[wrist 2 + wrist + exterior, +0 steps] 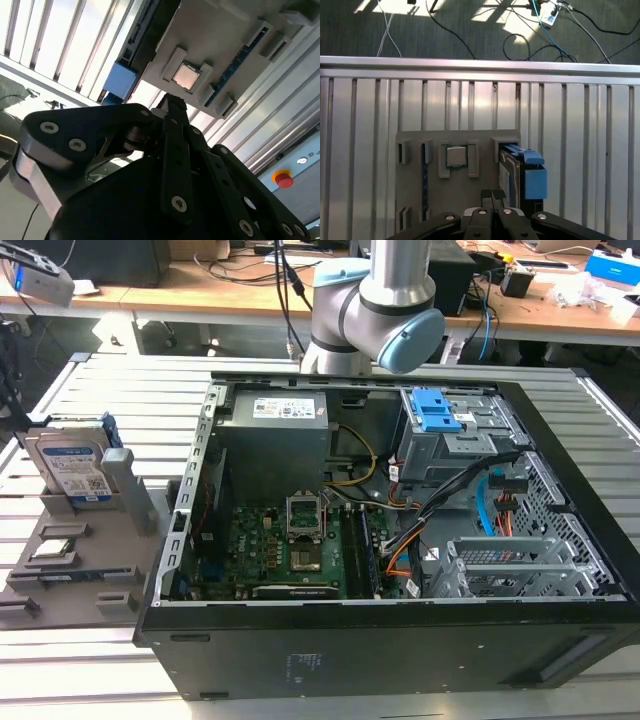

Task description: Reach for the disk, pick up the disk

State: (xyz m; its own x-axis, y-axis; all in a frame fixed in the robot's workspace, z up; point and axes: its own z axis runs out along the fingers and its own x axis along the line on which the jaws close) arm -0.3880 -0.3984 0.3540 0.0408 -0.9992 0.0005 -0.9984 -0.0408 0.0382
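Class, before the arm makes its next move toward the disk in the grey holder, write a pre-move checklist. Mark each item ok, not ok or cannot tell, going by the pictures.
1. The disk stands upright in its slot of the grey holder: ok.
2. The tool is open enough to take the disk: not ok. Its jaws are shut and hold nothing.
3. The tool is touching the disk: not ok. They are apart in the first wrist view.
4. The chip lies in its own pocket of the holder, apart from the disk: ok.
5. The height of the tool above the disk: cannot tell.
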